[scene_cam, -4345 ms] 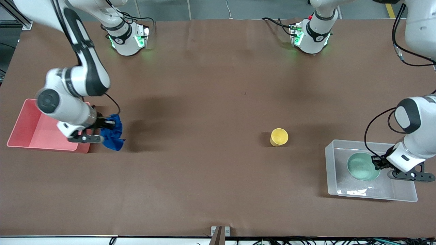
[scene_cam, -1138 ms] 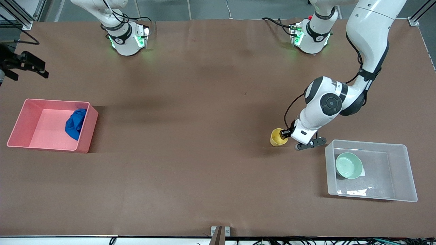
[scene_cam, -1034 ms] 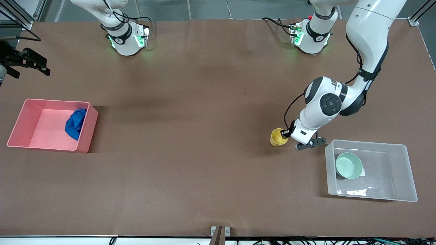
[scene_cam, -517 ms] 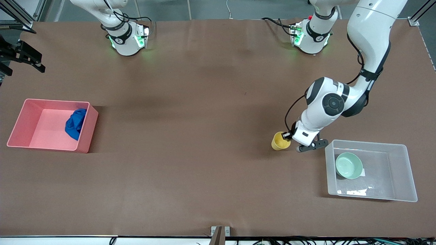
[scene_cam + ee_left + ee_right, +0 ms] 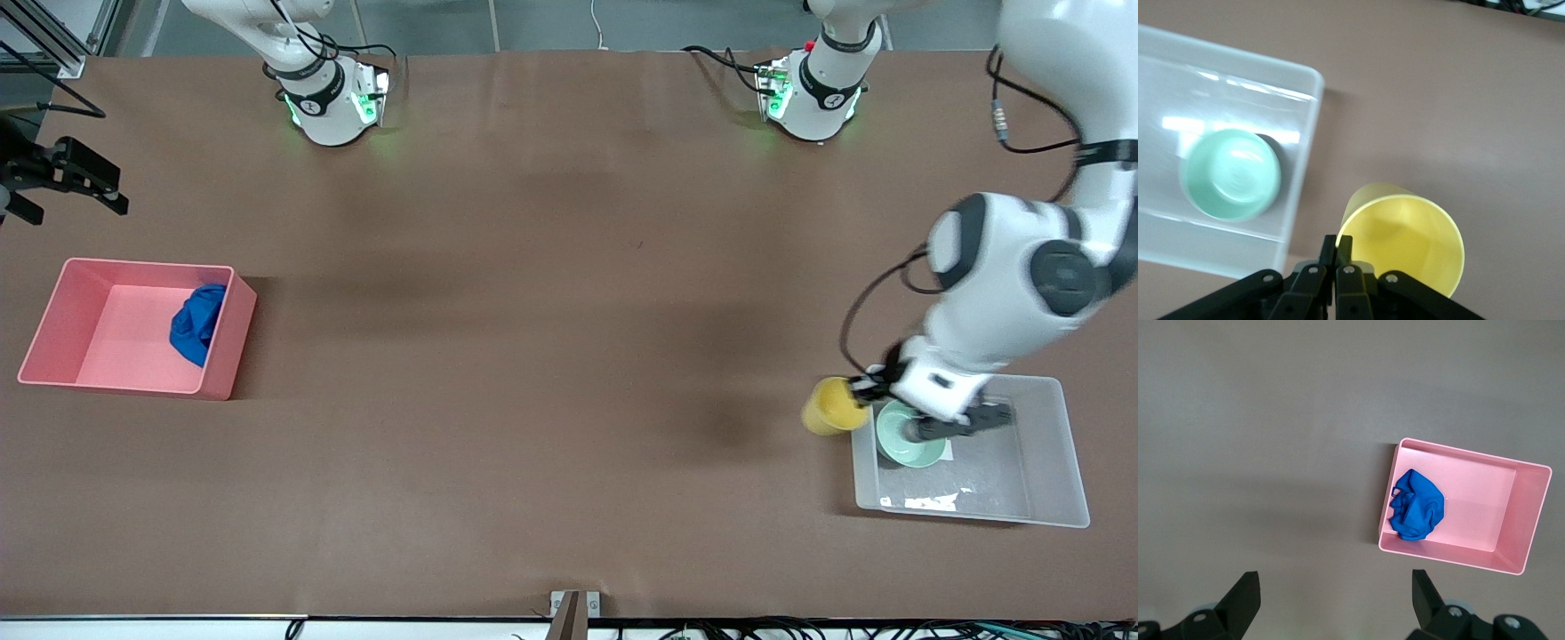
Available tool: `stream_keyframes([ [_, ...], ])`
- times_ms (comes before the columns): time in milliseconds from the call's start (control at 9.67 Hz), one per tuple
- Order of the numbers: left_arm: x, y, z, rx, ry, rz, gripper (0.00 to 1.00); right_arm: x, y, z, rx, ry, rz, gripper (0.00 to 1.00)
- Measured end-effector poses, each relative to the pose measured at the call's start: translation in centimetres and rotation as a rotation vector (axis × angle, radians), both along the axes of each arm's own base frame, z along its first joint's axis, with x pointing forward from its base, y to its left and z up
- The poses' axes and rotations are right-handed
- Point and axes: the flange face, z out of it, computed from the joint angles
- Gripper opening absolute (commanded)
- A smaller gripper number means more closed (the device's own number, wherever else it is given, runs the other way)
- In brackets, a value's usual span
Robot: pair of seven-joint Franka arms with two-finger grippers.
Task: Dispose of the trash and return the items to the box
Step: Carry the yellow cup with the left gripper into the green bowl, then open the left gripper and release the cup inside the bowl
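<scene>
Left gripper (image 5: 1336, 248) clamped on yellow cup (image 5: 1403, 238)

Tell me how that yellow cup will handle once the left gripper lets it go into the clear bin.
The yellow cup, pinched by its rim in the left gripper, looks thin-walled and probably light. It holds its round shape, so likely stiff. It hangs tilted beside the clear bin, so it may tip and roll toward the green bowl.

High front camera, two downward wrist-cams
</scene>
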Motion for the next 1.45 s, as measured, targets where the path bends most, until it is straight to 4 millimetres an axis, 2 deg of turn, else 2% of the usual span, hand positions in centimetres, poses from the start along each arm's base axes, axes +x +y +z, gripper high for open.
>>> stream_keyframes([
  [207,0.8,8.3,-1.3,0.080,0.000,-0.114,0.00,0.1,0.6,-0.3,0.000,0.011,0.011,1.00],
  [310,0.8,11.6,-2.5,0.095,0.014,-0.147,0.00,0.1,0.7,-0.3,0.000,0.018,0.013,1.00],
  [414,0.8,14.0,-4.2,0.088,0.036,-0.160,0.00,0.1,0.8,-0.4,0.000,0.021,0.014,1.00],
  [517,0.7,15.3,-6.2,0.073,0.059,-0.160,0.00,0.1,0.7,-0.4,0.001,0.022,0.014,1.00],
  [828,0.8,15.0,-10.7,0.035,0.106,-0.168,0.01,0.1,0.6,-0.4,0.001,0.022,0.011,1.00],
  [1138,0.9,14.8,-12.9,0.017,0.121,-0.171,0.04,0.1,0.6,-0.4,0.001,0.022,0.011,1.00],
  [1345,0.9,14.7,-13.7,0.011,0.122,-0.172,0.09,0.1,0.5,-0.4,0.001,0.022,0.010,1.00],
  [1448,1.1,14.5,-14.1,0.008,0.114,-0.174,0.22,0.1,0.5,-0.4,0.001,0.022,0.010,1.00],
])
